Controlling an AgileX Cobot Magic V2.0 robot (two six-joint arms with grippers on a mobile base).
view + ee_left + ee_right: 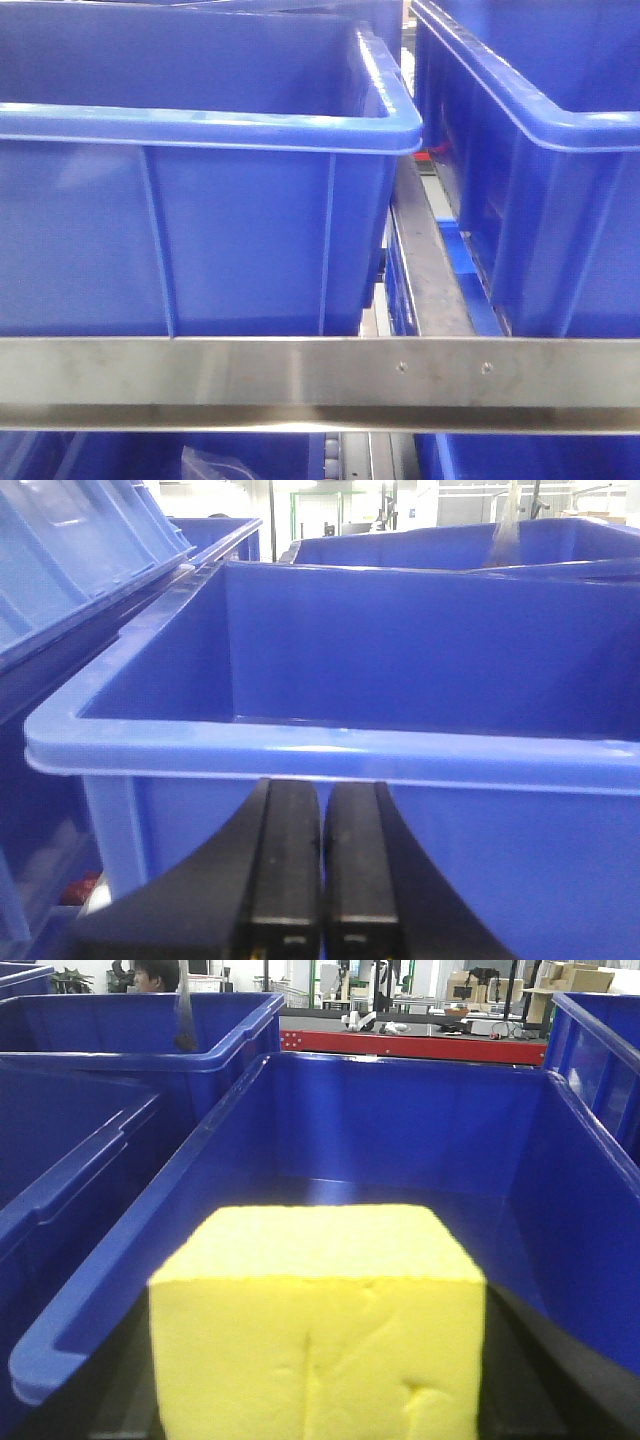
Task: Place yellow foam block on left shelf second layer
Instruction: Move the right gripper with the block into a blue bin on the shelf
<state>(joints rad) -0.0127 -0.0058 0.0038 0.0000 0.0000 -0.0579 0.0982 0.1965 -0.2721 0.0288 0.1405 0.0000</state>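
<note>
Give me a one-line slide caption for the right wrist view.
Bright yellow rectangular foam block fills the foreground above an open blue plastic bin.

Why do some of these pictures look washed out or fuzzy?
Front view: soft all over, with glare on the steel rail and the bin rim. Left wrist view: the nearly closed left gripper sits dark and blurred at the bottom, the windows behind blown white. Right wrist view: the yellow block is brightly lit, almost overexposed.

Left gripper (322, 880) jaws nearly closed; right gripper clamping block.
</note>
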